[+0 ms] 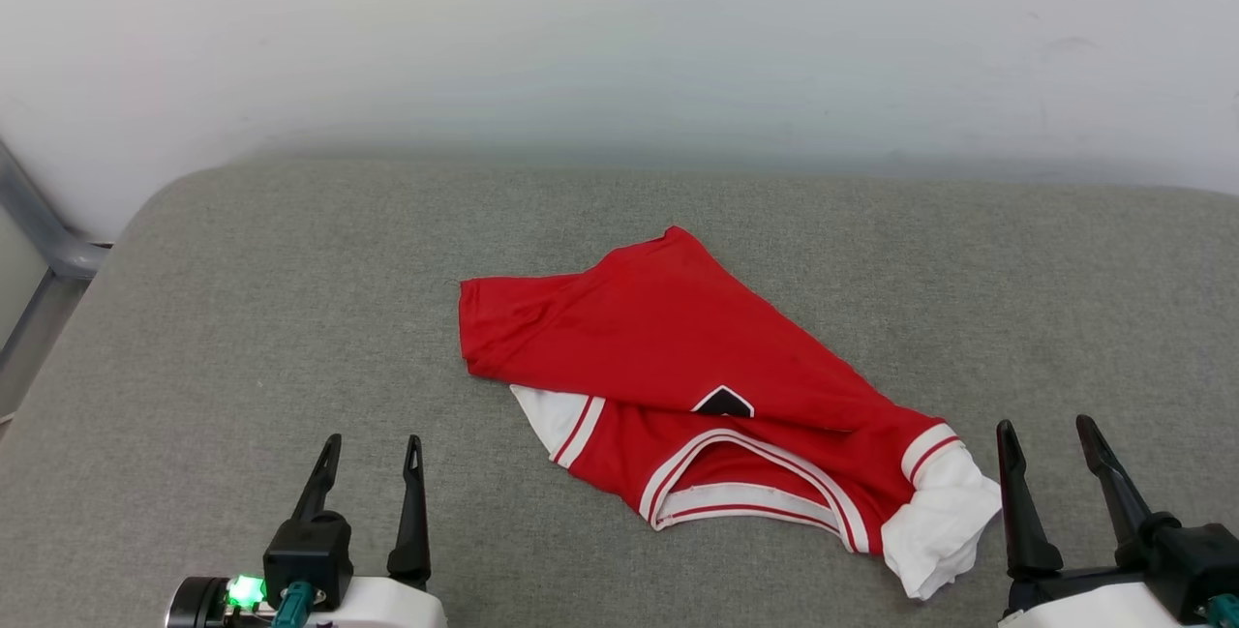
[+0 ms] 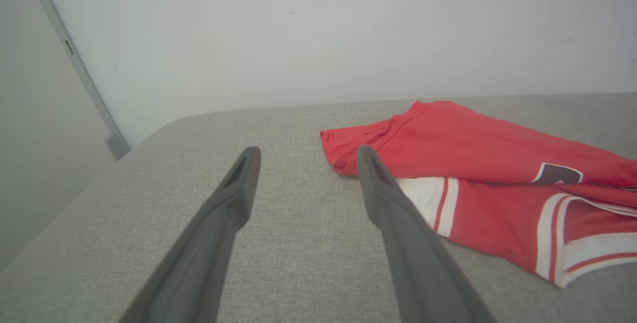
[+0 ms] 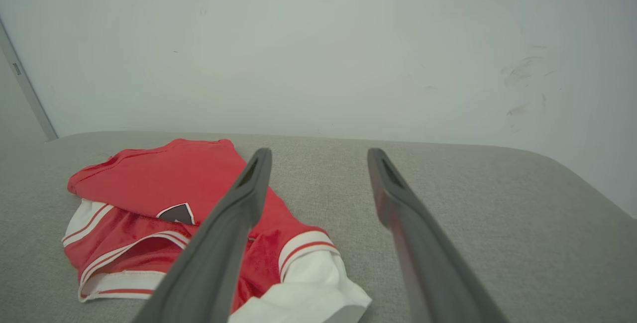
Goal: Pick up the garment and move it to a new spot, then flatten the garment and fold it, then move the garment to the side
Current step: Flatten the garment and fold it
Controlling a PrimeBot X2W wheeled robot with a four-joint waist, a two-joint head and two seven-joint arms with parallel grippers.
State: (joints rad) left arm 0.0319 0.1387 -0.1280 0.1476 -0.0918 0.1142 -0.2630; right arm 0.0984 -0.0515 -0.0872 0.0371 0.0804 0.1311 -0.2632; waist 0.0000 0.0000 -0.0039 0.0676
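Head view: garment (image 1: 678, 347) crumpled on grey cushion (image 1: 290, 318); left claw (image 1: 374, 440), right claw (image 1: 1045, 424) both spread, empty.

I can read no word, number or brand anywhere before me. The red garment (image 1: 678, 338) shows just a black patch (image 1: 723, 403) with a white outline, peeking from under a fold of the cloth above the striped collar (image 1: 740, 497); it is part of some print, but too little of it lies bare for me to tell a letter or a digit.
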